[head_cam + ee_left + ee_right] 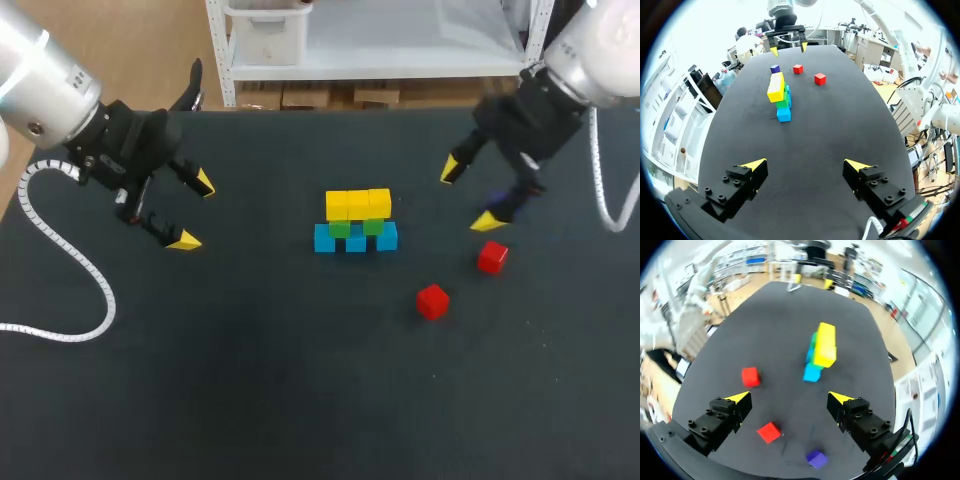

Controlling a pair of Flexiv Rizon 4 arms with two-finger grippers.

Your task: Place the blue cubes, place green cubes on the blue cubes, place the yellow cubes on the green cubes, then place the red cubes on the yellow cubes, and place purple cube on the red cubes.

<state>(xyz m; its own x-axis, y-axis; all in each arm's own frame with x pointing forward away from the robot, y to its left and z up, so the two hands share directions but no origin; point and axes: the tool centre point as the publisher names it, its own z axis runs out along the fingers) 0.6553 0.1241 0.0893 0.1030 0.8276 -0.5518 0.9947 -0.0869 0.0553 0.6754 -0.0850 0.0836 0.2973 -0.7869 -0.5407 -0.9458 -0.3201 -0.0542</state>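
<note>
My left gripper [194, 211] hangs with fingers spread, holding nothing; mid-table, yellow cubes [358, 204] top green cubes [372, 227], half hidden, on blue cubes [355, 241]; a red cube [432, 301] and a second red cube [492, 257] lie loose; my right gripper [470, 195] gapes empty over the purple cube [817, 458], mostly hidden from overhead.

a robotics lab, by the look of it: the left arm [45, 90] and right arm [600, 50], white-cased machines trailing coiled cable, hang over a table [250, 400] with a black mat, and small coloured cubes [357, 220] sit stacked and loose on it.
</note>
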